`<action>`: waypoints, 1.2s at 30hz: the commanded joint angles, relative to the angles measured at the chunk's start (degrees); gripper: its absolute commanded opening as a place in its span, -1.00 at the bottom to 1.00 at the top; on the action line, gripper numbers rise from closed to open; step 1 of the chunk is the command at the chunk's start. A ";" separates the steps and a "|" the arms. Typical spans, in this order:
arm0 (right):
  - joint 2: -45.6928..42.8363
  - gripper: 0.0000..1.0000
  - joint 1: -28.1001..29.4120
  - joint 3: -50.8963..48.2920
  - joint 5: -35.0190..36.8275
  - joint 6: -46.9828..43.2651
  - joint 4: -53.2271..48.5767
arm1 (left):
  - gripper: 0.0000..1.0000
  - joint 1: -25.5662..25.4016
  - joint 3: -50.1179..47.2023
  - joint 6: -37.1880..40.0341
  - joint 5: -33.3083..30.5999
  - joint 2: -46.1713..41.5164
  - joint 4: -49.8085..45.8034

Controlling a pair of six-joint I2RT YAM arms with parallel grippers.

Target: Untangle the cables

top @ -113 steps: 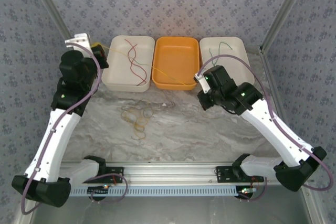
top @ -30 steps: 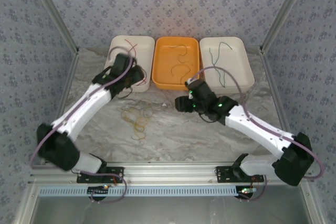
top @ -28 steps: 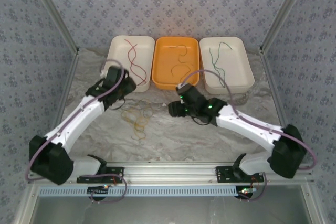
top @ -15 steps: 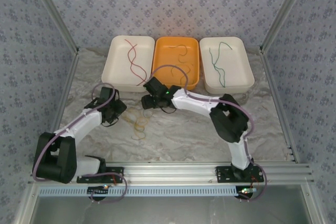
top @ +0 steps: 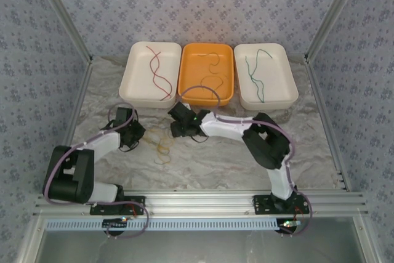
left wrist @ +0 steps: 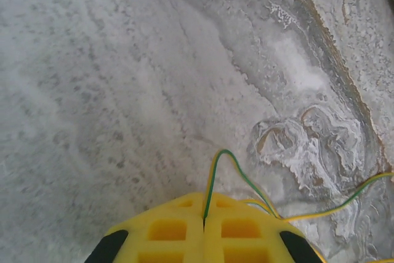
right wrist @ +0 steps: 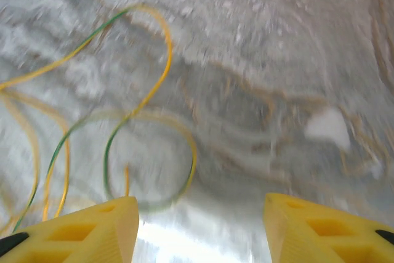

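Note:
A loose tangle of yellow-green cables (top: 161,143) lies on the marble table between my two grippers. My left gripper (top: 136,135) is at its left side; in the left wrist view its yellow fingers (left wrist: 172,229) are shut on a yellow-green cable (left wrist: 229,159) that loops out from between them. My right gripper (top: 176,129) is at the tangle's upper right, open, with cable loops (right wrist: 148,93) lying ahead of its left finger (right wrist: 86,226). Dark red cables (top: 157,72), a yellow-green cable (top: 209,66) and green cables (top: 253,69) lie apart in the three trays.
A white tray (top: 132,87), an orange tray (top: 229,87) and another white tray (top: 289,87) stand in a row at the back. Patterned walls close in both sides. The arms' rail (top: 197,204) runs along the near edge.
Both arms have drawn back from the trays to the table tangle. The right arm swung far left. The left gripper lowered beside the tangle and holds a cable.

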 commanded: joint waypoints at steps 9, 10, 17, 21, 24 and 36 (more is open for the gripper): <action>-5.63 0.06 16.97 -12.56 5.90 -5.01 8.29 | -1.00 0.13 -2.13 1.41 -1.04 -9.21 -3.17; -4.81 0.09 17.17 -12.44 6.26 -4.65 8.41 | -1.00 0.13 -2.32 1.53 -0.98 -9.38 -3.17; 0.96 0.08 15.30 -9.51 3.38 -3.86 10.44 | -1.00 0.13 -2.77 1.65 -0.62 -10.37 -3.59; 2.72 -0.16 14.14 -8.98 2.01 -2.71 11.18 | -1.00 0.13 -2.76 1.67 -0.80 -11.31 -4.05; 2.44 -0.53 14.00 -8.99 1.96 -2.79 11.61 | -1.00 0.13 -2.66 1.67 -0.79 -11.55 -4.20; -24.04 -1.00 8.95 -21.01 17.24 -1.75 -3.57 | -1.00 0.13 -1.58 2.46 -5.30 -13.47 -7.25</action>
